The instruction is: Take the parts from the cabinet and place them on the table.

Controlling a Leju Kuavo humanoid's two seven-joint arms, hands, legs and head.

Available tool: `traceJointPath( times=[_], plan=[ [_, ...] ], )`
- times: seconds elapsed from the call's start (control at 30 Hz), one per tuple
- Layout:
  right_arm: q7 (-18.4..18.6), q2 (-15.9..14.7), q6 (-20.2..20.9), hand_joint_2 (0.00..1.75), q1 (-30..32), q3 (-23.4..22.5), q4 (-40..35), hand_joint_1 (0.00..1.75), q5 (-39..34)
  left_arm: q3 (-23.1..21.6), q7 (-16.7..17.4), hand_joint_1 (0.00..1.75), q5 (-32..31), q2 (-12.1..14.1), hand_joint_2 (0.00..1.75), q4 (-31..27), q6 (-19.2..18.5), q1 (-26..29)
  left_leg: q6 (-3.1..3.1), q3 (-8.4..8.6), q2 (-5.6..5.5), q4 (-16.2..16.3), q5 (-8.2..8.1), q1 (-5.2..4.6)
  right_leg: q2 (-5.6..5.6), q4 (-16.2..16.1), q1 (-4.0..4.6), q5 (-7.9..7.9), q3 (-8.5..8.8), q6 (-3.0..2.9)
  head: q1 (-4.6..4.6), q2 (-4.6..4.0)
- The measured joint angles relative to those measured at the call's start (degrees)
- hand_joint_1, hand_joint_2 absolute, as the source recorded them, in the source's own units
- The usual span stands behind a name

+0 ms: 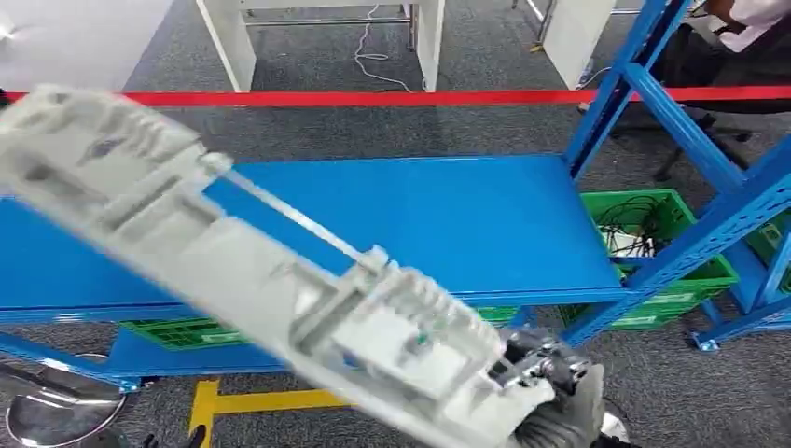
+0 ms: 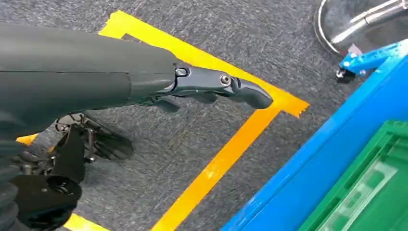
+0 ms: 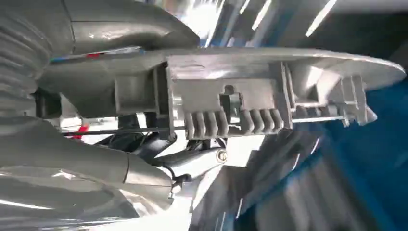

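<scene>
A long light-grey plastic part (image 1: 233,261) with ribs and a thin metal rod crosses the head view from upper left to lower right, above the blue shelf (image 1: 448,224). My right hand (image 1: 550,392) grips its lower end at the bottom of that view. In the right wrist view the same part (image 3: 231,101) lies between my thumb and fingers (image 3: 192,163). My left hand (image 2: 216,89) hangs over the carpet, fingers stretched out and holding nothing.
Green crates (image 1: 653,243) sit under and to the right of the blue shelf, with blue rack posts (image 1: 690,131) at right. A red strap crosses above the floor behind. Yellow floor tape (image 2: 226,154) and a round metal post base (image 2: 356,24) lie near my left hand. A person (image 1: 746,28) sits far right.
</scene>
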Motion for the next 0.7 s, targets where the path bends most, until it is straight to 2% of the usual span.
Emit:
traceJointPath(
  times=[0.03,0.07,0.1,0.17,0.2,0.23,0.27,0.33,0.37,0.4,0.43,0.47,0.5,0.53,0.57,0.6,0.67,0.7],
  plan=[
    [-0.1,2.1,6.9,1.75,0.5,-2.4,0.8,1.75,-1.6,-0.1,0.2,0.0,-0.9,0.2,1.75,0.0,0.5,-0.2,-0.71,-0.51,-0.03,0.5,-0.08,-0.36,0.43,-0.2,0.64,-0.81,0.06,-0.11,0.13,0.0],
    [-0.2,4.0,12.3,1.75,1.4,-4.6,1.6,1.75,-2.8,-0.2,0.5,0.0,-1.6,0.1,1.75,0.0,1.1,-0.3,-0.99,-0.85,-0.08,1.0,0.02,-0.36,0.61,-0.1,0.56,-0.45,0.29,-1.19,0.0,0.0],
    [-0.2,5.7,16.1,1.75,2.1,-6.5,2.8,1.75,-3.9,-0.3,0.6,0.0,-2.3,0.1,1.75,0.0,1.4,-0.5,-1.41,-1.01,-0.08,1.0,0.33,-0.32,0.69,0.3,0.65,-0.31,-0.17,-1.52,-0.02,0.0],
    [0.0,8.3,21.2,1.75,3.1,-9.6,5.4,1.75,-5.0,-0.5,0.9,0.0,-3.2,0.0,1.75,0.0,1.9,-0.5,-2.11,-1.2,-0.09,0.9,0.91,-0.18,0.7,0.9,0.81,0.19,-0.75,-2.31,0.02,0.0],
    [0.0,9.4,22.4,1.75,3.2,-10.7,6.8,1.75,-4.7,-0.7,1.0,0.0,-3.5,0.1,1.75,0.0,2.1,-0.6,-2.36,-1.63,-0.02,1.4,-0.11,-0.01,0.36,0.7,0.47,0.72,-1.15,-3.25,0.07,0.0],
    [-0.1,10.5,23.2,1.75,3.4,-11.6,7.8,1.75,-4.3,-1.0,1.2,0.0,-3.9,0.0,1.75,0.0,2.2,-0.7,-2.55,-2.54,0.06,3.4,-2.78,-0.02,0.28,0.7,0.52,1.09,-1.89,-3.83,-0.15,0.0],
    [-0.1,11.3,23.6,1.75,3.6,-12.0,8.7,1.75,-4.0,-1.2,1.4,0.0,-4.0,0.0,1.75,0.0,2.2,-0.7,-2.75,-3.77,0.07,7.3,-5.89,0.01,0.18,0.7,0.61,1.52,-2.52,-4.28,-0.24,0.0],
    [-0.1,13.0,23.9,1.75,3.8,-13.1,10.9,1.75,-3.5,-1.6,1.4,0.0,-4.5,0.0,1.75,0.0,2.8,-0.7,-2.95,-6.41,0.07,16.9,-11.25,0.0,-0.06,0.7,0.89,2.52,-4.01,-4.56,-0.46,0.0],
    [-0.1,13.4,23.8,1.75,3.8,-13.7,11.9,1.75,-3.6,-1.6,1.4,0.0,-4.9,0.0,1.75,0.0,3.1,-0.7,-2.85,-6.41,0.07,19.3,-12.72,-0.02,-0.1,0.8,1.02,3.09,-4.75,-4.59,-0.42,0.0],
    [-0.1,13.8,23.7,1.75,3.9,-14.2,12.8,1.75,-3.6,-1.7,1.4,0.0,-5.0,0.1,1.75,0.0,3.2,-0.6,-2.7,-5.24,0.07,19.0,-12.68,-0.03,-0.1,0.8,1.12,3.62,-5.43,-4.6,-0.48,0.0],
    [-0.1,14.0,23.7,1.75,4.0,-14.6,13.5,1.75,-3.6,-1.7,1.4,0.0,-5.0,0.2,1.75,0.0,3.3,-0.6,-2.44,-2.88,0.06,16.2,-11.62,-0.06,-0.1,0.8,1.21,4.14,-6.06,-4.53,-0.44,0.0],
    [-0.1,14.2,23.7,1.75,4.0,-14.9,14.1,1.75,-3.5,-1.8,1.4,0.0,-5.1,0.2,1.75,0.0,3.4,-0.7,-2.12,0.56,0.07,11.3,-9.87,-0.11,-0.06,0.8,1.31,4.6,-6.58,-4.42,-0.46,0.0],
    [0.0,14.4,23.6,1.75,4.0,-15.3,14.5,1.75,-3.4,-1.8,1.4,0.0,-5.2,0.2,1.75,0.0,3.4,-0.7,-1.63,5.16,0.07,4.5,-7.88,-0.25,-0.02,0.8,1.34,5.12,-7.02,-4.24,-0.46,0.0],
    [0.0,14.5,23.6,1.75,4.0,-15.6,14.8,1.75,-3.4,-1.9,1.4,0.0,-5.3,0.3,1.75,0.0,3.4,-0.9,-1.19,8.47,0.08,-0.7,-7.53,-0.47,-0.05,0.8,1.33,5.58,-7.19,-4.03,-0.48,0.0],
    [0.0,14.7,23.6,1.75,4.0,-15.8,15.2,1.75,-3.4,-1.9,1.4,0.0,-5.3,0.3,1.75,0.0,3.4,-1.0,-1.37,8.63,0.13,-1.8,-7.75,-0.75,-0.1,0.8,1.6,6.04,-7.47,-3.56,-0.44,0.0],
    [0.0,14.8,23.6,1.75,3.9,-16.0,15.6,1.75,-3.4,-1.9,1.2,0.0,-5.4,0.2,1.75,0.0,3.5,-1.0,-1.29,8.26,0.03,-1.7,-7.32,-0.91,-0.23,0.7,1.41,6.5,-7.51,-3.19,-0.31,0.0],
    [-0.1,15.0,23.2,1.75,3.8,-16.4,16.2,1.75,-2.7,-1.9,0.5,0.0,-5.4,0.3,1.75,0.0,3.6,-0.7,-0.7,7.74,0.03,-1.2,-6.72,-1.24,-0.34,0.3,1.1,7.58,-7.44,-2.52,-0.37,0.0],
    [0.0,15.0,22.9,1.75,3.8,-16.6,16.5,1.75,-2.4,-1.9,0.1,0.0,-5.4,0.2,1.75,0.0,3.8,-0.6,-0.3,7.13,0.02,-1.6,-5.72,-0.95,-0.33,0.1,1.17,7.86,-7.68,-2.15,-0.33,0.0]
  ],
)
